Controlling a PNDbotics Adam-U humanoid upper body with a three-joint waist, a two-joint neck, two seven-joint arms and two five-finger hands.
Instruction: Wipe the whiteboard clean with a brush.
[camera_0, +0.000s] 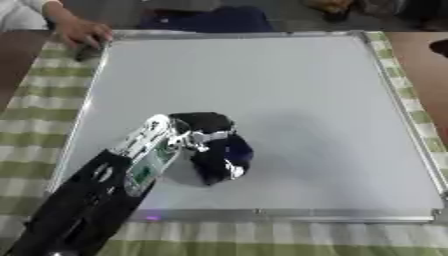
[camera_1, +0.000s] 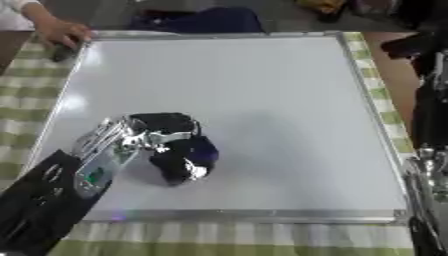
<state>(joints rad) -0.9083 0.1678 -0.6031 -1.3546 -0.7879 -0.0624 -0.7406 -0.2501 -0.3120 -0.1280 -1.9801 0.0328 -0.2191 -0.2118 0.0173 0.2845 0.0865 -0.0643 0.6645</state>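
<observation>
In the left eye view, the whiteboard (camera_0: 262, 100) lies flat on a bench covered with a green checked cloth (camera_0: 35, 110). The robot's left hand (camera_0: 214, 142) comes in from the near left and sits on the near left part of the board. Its fingers are curled down round something dark with a bit of blue. I think that is the brush (camera_0: 229, 156), but the hand covers most of it, so its shape is hard to tell. The board looks white all over, and I can see no marks left on it. So the job looks like it is in the wiping step, maybe close to done. Next, I think the hand should slide the brush across the parts not yet wiped and keep it flat on the board. At the far left corner, a person's hand (camera_0: 80, 31) rests on the board's edge.

In the right eye view, the board's near silver frame (camera_1: 262, 216) shows well. A dark arm (camera_1: 429, 115) stands along the right edge. It looks like the robot's right arm, but it is cut off, and I cannot see its hand.
</observation>
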